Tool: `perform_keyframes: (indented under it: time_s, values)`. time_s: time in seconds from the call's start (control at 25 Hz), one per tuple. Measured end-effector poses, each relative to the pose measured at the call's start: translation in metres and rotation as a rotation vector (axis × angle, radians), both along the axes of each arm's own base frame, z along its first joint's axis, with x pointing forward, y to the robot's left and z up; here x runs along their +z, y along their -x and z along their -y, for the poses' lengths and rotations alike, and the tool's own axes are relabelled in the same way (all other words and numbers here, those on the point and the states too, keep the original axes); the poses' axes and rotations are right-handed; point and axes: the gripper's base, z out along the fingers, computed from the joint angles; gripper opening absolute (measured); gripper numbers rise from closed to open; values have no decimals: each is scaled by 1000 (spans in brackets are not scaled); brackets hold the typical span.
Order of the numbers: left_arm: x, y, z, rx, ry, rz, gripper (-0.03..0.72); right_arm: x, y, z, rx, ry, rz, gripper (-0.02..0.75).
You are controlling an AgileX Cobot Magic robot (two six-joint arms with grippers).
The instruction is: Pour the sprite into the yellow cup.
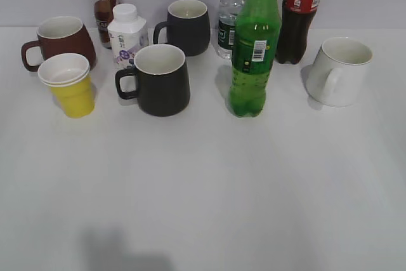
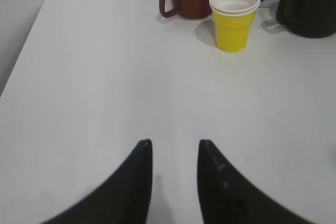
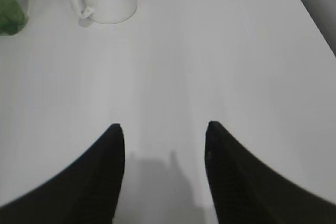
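The sprite (image 1: pixel 254 49), a tall green bottle with a barcode label, stands upright right of centre in the exterior view; its edge shows at the top left of the right wrist view (image 3: pixel 8 9). The yellow cup (image 1: pixel 71 85) stands upright at the left, in front of a brown-red mug; it also shows in the left wrist view (image 2: pixel 233 18). My left gripper (image 2: pixel 175 142) is open and empty over bare table, well short of the cup. My right gripper (image 3: pixel 164 126) is open and empty, well short of the bottle. Neither gripper shows in the exterior view.
A brown-red mug (image 1: pixel 60 41), two dark mugs (image 1: pixel 158 79) (image 1: pixel 185 26), a white mug (image 1: pixel 339 71), a white milk bottle (image 1: pixel 127 35), a brown drink bottle (image 1: pixel 103 1), a clear water bottle (image 1: pixel 231 14) and a cola bottle (image 1: pixel 299 17) crowd the back of the white table (image 1: pixel 203 188).
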Motion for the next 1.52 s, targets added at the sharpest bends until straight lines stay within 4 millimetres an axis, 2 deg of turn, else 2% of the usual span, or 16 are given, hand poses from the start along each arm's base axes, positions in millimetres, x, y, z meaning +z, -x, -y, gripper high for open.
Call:
perform_keyframes:
  time_s: [1.52]
  values:
    - [0, 0, 0, 0, 0, 0, 233, 0, 0, 0, 0, 0, 0, 375]
